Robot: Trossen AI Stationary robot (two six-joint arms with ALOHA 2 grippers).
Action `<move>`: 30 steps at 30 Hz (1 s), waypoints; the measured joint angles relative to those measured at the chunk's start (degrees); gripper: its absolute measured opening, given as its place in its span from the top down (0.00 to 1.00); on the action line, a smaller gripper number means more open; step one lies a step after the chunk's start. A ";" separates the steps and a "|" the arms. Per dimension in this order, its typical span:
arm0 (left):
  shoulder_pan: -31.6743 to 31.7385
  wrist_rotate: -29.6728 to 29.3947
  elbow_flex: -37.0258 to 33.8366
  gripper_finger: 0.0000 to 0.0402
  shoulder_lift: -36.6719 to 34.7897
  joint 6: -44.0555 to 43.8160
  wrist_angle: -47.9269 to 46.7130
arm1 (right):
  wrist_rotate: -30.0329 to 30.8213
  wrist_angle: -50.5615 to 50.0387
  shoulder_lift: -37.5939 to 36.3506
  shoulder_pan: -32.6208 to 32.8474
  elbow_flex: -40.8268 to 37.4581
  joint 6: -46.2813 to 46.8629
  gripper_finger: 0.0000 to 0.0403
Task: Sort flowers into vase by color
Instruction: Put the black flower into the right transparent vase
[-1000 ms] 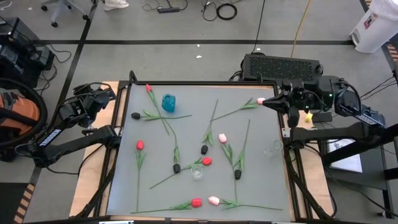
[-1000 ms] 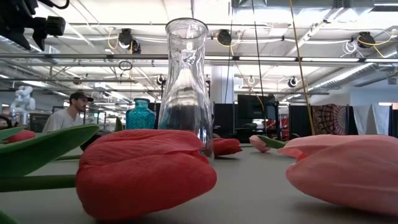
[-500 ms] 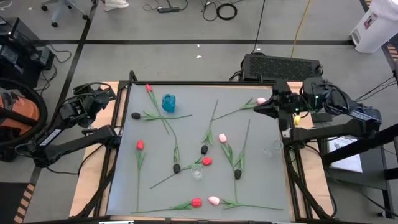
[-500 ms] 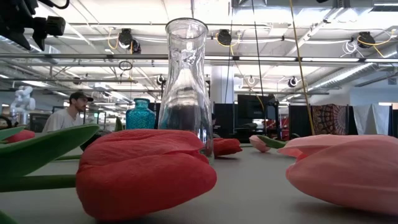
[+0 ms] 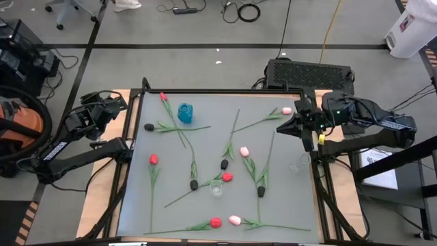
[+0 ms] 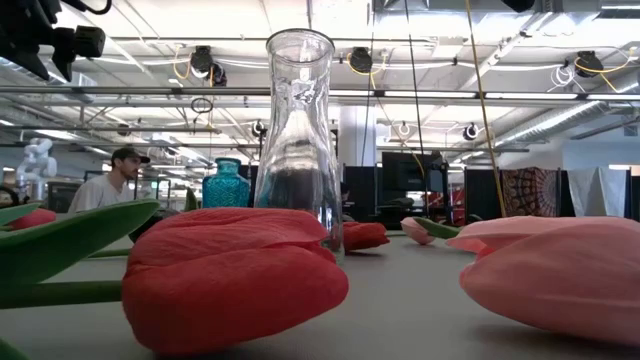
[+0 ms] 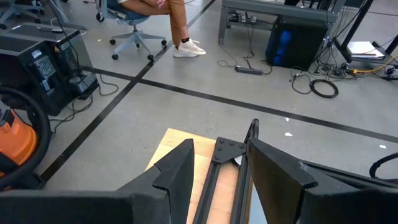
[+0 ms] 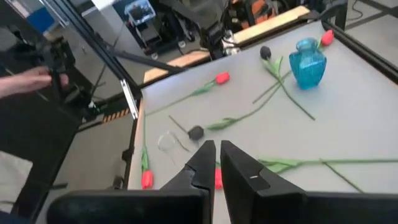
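Note:
Tulips with long green stems lie flat and scattered over the grey table (image 5: 205,143): red heads (image 5: 153,159) (image 5: 216,222), pink heads (image 5: 244,152) (image 5: 287,110), black heads (image 5: 224,164) (image 5: 261,192). A blue vase (image 5: 185,113) stands far left, a clear vase (image 5: 217,189) near the middle and another clear one (image 5: 301,162) at the right. My right gripper (image 5: 281,128) hovers shut and empty above the table's far right part, just nearer than the pink tulip there. My left gripper (image 5: 121,102) waits open beyond the table's far-left corner, its fingers (image 7: 180,171) apart.
The table has a raised black frame (image 5: 225,91). The low view is filled by a red head (image 6: 235,275), a pink head (image 6: 555,275) and the clear vase (image 6: 300,140). A person's hand (image 8: 31,78) and cluttered floor show beyond the table.
My right gripper, still shut and empty, has swung from beside the far-right pink tulip toward the table's near edge and slightly inward over the table, sinking a little. The flowers and vases lie as before.

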 joint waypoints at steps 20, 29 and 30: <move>0.01 -0.01 -0.01 0.61 0.00 0.00 0.00 | 0.27 -2.26 0.17 0.09 0.00 -7.69 0.96; 0.01 -0.02 -0.01 0.61 -0.01 -0.01 0.00 | 0.26 -3.91 1.23 0.09 -0.02 -16.09 0.96; 0.00 -0.02 0.00 0.61 -0.02 -0.02 -0.02 | 0.26 -4.11 1.56 0.09 -0.02 -17.47 0.96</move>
